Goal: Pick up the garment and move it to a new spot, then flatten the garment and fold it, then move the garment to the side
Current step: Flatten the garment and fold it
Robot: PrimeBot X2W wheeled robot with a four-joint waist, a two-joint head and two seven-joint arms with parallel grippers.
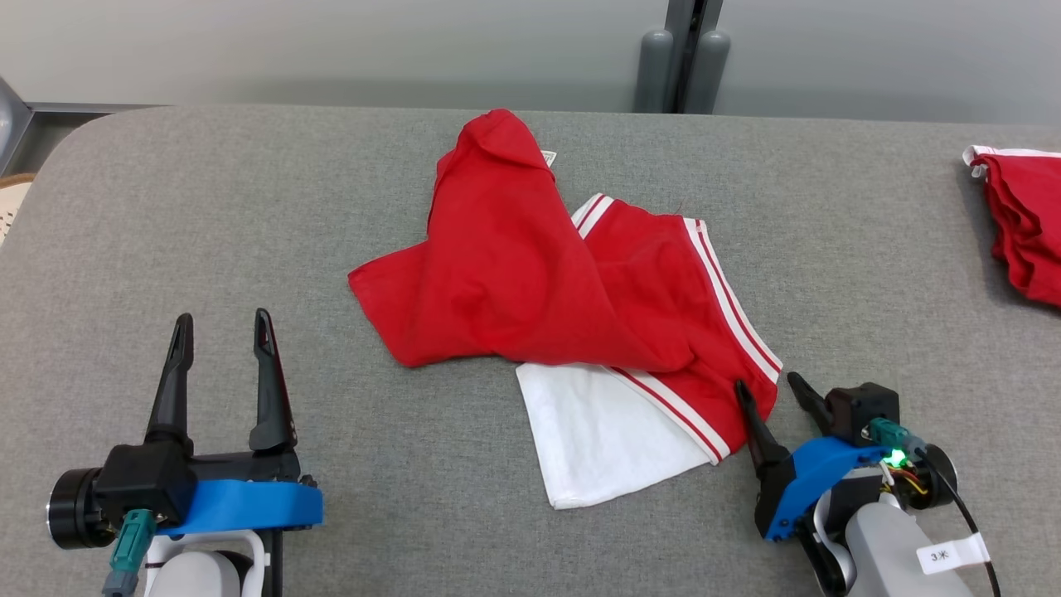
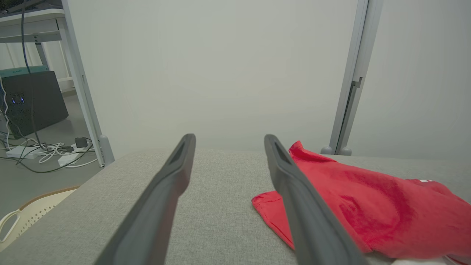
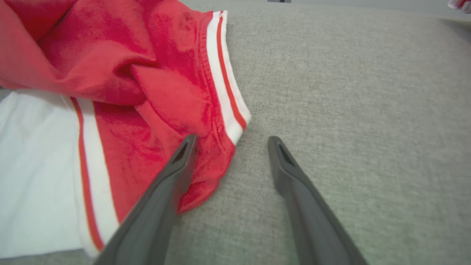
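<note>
Step in hand: the first one, by my reading, the pick-up. Nothing lifted yet.

Garment (image 1: 547, 282): lies crumpled mid-bench (image 1: 166, 249), nearer the right arm. Red cloth, doubled over itself in a loose heap. White-and-red striped bands run along its right edge. A white panel pokes out flat from under the near side. Small label shows at the far tip.

Left pincer (image 1: 224, 317): released, empty, above bare bench well left of the cloth.

Right pincer (image 1: 767, 381): released, empty, at the garment's near-right corner. In the right wrist view one finger lies over the red hem and the other over bare bench; cannot tell whether it touches the cloth.

Next move, as I judge it: close the right pincer on that striped corner. The left needs to travel in to the near-left red edge so both lift together.

Another red piece (image 1: 1024, 224) sits at the far right edge, apart.
</note>
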